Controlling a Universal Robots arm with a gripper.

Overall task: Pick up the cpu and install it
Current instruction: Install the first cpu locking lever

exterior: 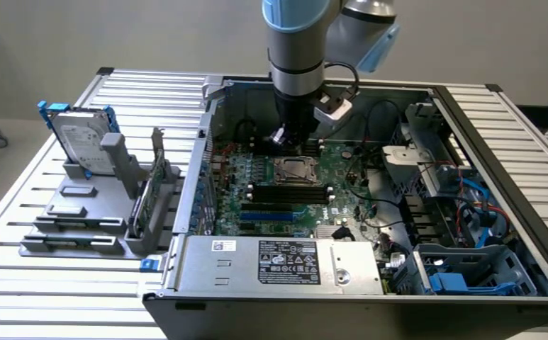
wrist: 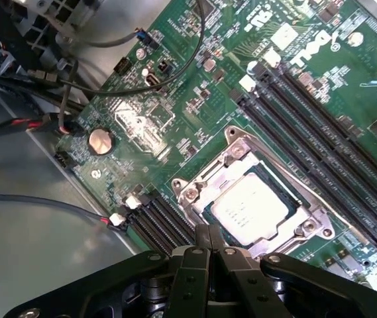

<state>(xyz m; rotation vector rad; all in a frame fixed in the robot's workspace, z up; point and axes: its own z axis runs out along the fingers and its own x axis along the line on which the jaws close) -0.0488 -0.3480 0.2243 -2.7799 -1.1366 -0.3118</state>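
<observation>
We see the cpu point(wrist: 250, 207) already lying flat in the socket point(wrist: 195, 192) at the board's point(wrist: 294, 86) centre. Our gripper point(wrist: 209, 240) hangs just beside it, at the socket's 12 o'clock in the exterior view, fingers pressed together and holding nothing. Placement looks done.

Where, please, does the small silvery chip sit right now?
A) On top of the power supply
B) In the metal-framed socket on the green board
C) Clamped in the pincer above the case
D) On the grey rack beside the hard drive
B: the wrist view shows the chip lying flat inside the metal-framed socket on the green board, while the shut pincer holds nothing.
</observation>
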